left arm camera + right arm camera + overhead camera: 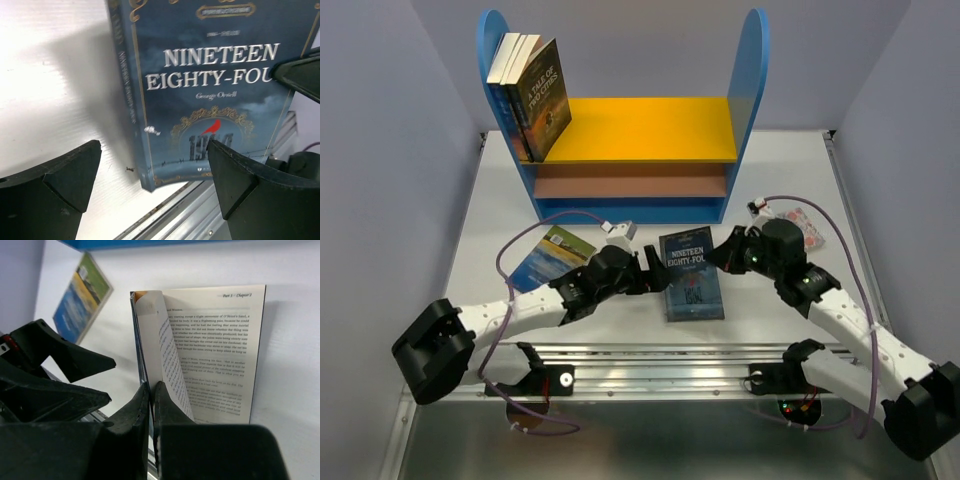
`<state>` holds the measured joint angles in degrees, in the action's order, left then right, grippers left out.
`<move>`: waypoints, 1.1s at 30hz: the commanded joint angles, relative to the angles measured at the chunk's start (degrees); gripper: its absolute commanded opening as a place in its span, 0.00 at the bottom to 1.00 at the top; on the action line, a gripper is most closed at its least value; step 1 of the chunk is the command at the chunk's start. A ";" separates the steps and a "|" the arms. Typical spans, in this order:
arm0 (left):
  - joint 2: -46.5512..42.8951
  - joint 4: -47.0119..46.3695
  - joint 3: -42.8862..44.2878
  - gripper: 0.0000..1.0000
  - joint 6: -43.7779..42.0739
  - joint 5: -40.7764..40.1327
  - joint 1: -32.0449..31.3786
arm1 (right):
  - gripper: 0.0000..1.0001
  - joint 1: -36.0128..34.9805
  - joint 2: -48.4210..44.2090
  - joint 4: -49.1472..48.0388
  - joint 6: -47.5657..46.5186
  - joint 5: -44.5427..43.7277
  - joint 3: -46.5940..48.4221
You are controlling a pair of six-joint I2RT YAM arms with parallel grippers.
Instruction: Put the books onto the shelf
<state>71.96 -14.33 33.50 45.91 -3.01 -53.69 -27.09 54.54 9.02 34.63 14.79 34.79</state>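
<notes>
In the middle of the top view, the blue book (692, 275) is held up by the right gripper, below the shelf (630, 130), where 3 books (532, 95) are leaning at the upper left. The right gripper (151, 392) is pinching only the cover and perhaps a page, so the pages are fanning open. Lifting like this is risking a tear or a drop. The left gripper (650, 268) is standing wide over the spine, gripping nothing.
</notes>
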 commanded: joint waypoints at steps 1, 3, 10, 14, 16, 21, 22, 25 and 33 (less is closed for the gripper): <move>-5.95 -7.35 -5.61 0.99 -1.17 5.35 2.53 | 0.01 -0.33 -5.67 -4.80 1.84 0.85 3.18; -8.59 -9.74 -7.38 0.99 -1.96 7.65 3.77 | 0.01 -0.33 -6.64 -4.88 3.33 2.34 3.36; -12.37 -18.18 -11.96 0.99 -7.24 12.41 4.74 | 0.01 -0.33 -10.24 -4.36 5.18 5.69 6.17; -12.81 -28.19 -16.79 0.99 -8.12 18.20 8.51 | 0.01 -0.33 -11.30 -4.36 6.68 8.41 6.52; -13.08 -33.62 -18.46 0.99 -7.94 21.00 8.78 | 0.01 -0.33 -11.48 -4.53 7.46 9.38 6.44; -10.71 -39.63 -19.26 0.99 -7.33 22.69 8.78 | 0.01 -0.33 -12.18 -5.58 9.22 11.66 6.79; -9.92 -41.38 -19.43 0.99 -6.80 23.65 8.78 | 0.01 -0.33 -12.53 -6.37 10.10 12.63 6.79; -7.63 -47.36 -19.35 0.99 -4.87 28.57 8.87 | 0.01 -0.33 -12.71 -7.08 10.37 14.04 6.79; -1.04 -55.45 -18.03 0.93 -2.05 32.27 8.60 | 0.01 -0.33 -12.80 -12.79 13.35 16.94 5.73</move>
<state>69.10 -62.24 14.44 42.81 25.56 -44.88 -27.09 43.51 8.14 44.47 27.07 37.26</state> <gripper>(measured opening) 0.963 0.049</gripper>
